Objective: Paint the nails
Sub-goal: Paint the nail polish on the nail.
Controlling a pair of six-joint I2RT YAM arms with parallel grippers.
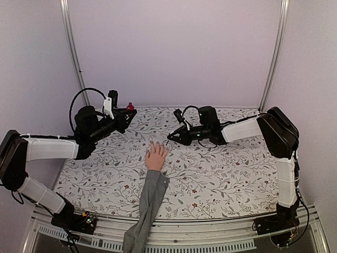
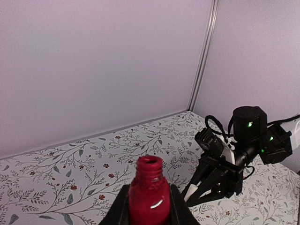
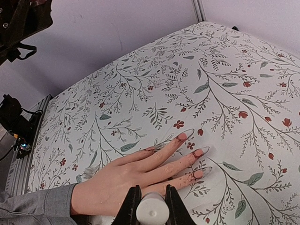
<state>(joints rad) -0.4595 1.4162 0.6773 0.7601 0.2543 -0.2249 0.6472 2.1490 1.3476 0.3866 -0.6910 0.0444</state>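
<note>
Your right gripper (image 3: 152,206) clamps a white round cap (image 3: 153,213) near the peach mannequin hand (image 3: 124,180), whose nails (image 3: 182,136) point toward the far wall (open floral cloth (image 3: 225,61) beyond); your left gripper (image 2: 149,192) grips a red glass bottle (image 2: 149,208).

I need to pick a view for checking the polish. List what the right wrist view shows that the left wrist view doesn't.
Only right wrist: the mannequin hand lying flat, its nails, the grey sleeve. Only left wrist: the open red bottle, seen clearly, in the left gripper. Both: the floral cloth, the pale wall, and the right gripper shut on a white cap.
</note>
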